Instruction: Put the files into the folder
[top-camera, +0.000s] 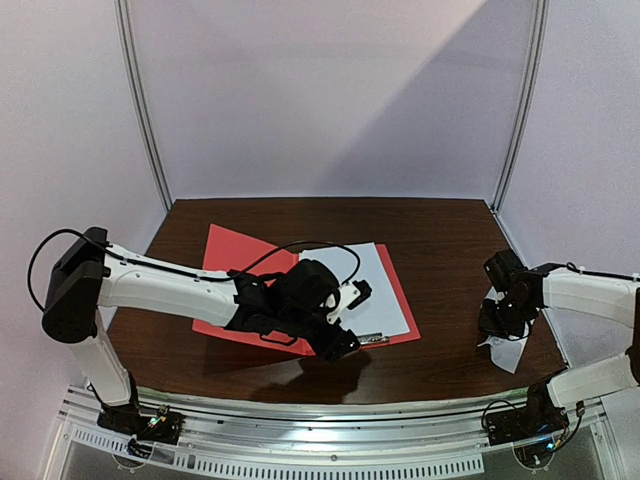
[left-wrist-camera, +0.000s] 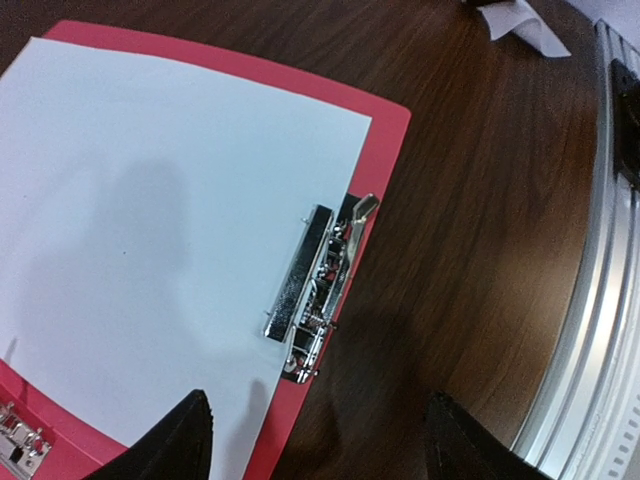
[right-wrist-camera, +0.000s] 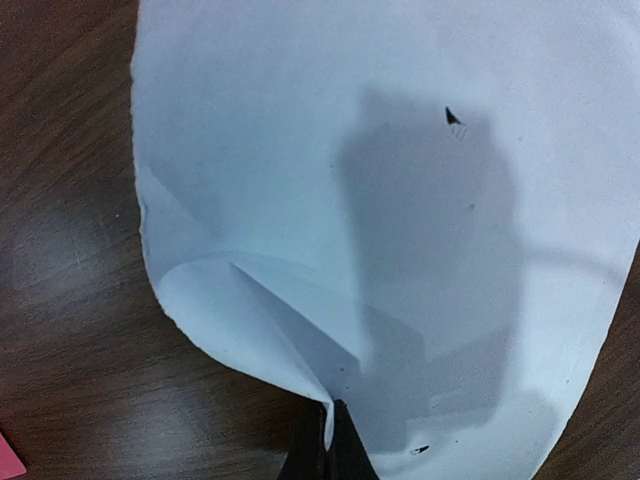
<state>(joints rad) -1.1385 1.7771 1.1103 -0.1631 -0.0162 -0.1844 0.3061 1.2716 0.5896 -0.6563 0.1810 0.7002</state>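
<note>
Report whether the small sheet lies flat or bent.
Bent: the small sheet bows, with a crease running to its edge, which is pinched in the shut right gripper.

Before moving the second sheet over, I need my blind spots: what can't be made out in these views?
Top view: the left arm hides the middle of the thin red folder and part of the large white paper sheet.
Top view: the right pincer covers most of the small white paper sheet.
Left wrist view: the frame edge cuts off the corner metal clip; whether the side metal clip clamps the sheet is unclear.
</note>
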